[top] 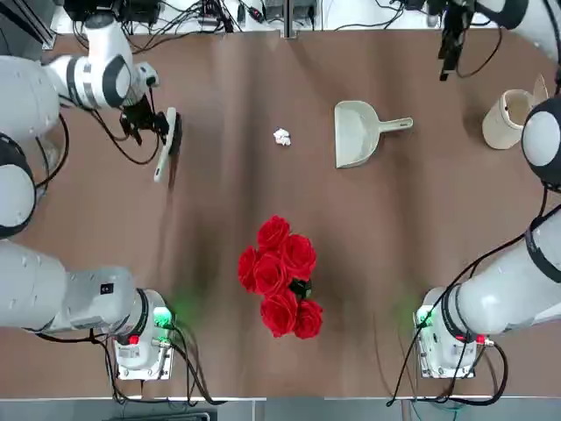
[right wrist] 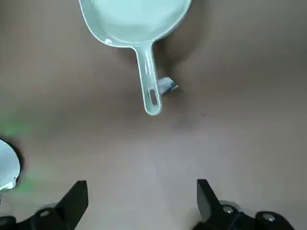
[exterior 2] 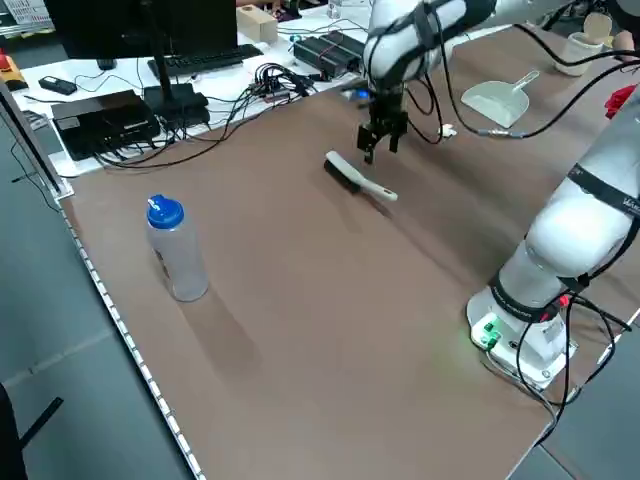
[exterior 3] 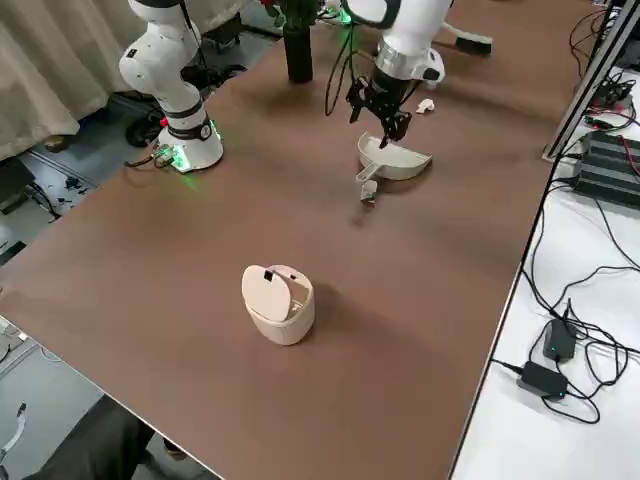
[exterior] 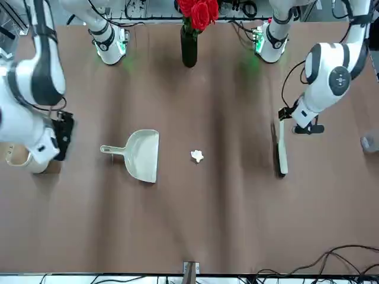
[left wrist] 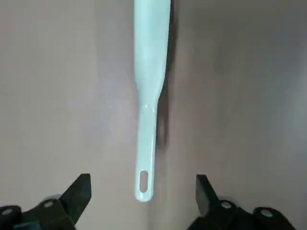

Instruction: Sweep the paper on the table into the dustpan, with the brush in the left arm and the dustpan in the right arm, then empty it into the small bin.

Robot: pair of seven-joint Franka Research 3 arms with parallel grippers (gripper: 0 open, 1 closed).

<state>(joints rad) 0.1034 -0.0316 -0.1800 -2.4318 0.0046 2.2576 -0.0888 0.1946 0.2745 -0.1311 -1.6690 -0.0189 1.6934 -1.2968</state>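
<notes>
My left gripper (left wrist: 143,194), jaws apart and empty, hangs over the slim cream-handled, dark-bristled brush (top: 165,146) near the brown table's (top: 421,263) far left corner: light, rigid, smooth plastic, best pinched mid-handle.

Two robot arms stand at the table (top: 219,114), one on each side, each ending in one gripper: the left gripper (left wrist: 144,201) and the right gripper (right wrist: 142,203). On the tabletop I count one brush (top: 166,145), one dustpan (top: 358,132), one little wad of paper (top: 281,137) and one small bin (exterior 3: 278,303). There is one dark vase (exterior: 189,44) holding a bunch of red roses (top: 280,276), about six blooms as far as I can tell. One clear bottle (exterior 2: 176,249) with a blue cap stands alone.
</notes>
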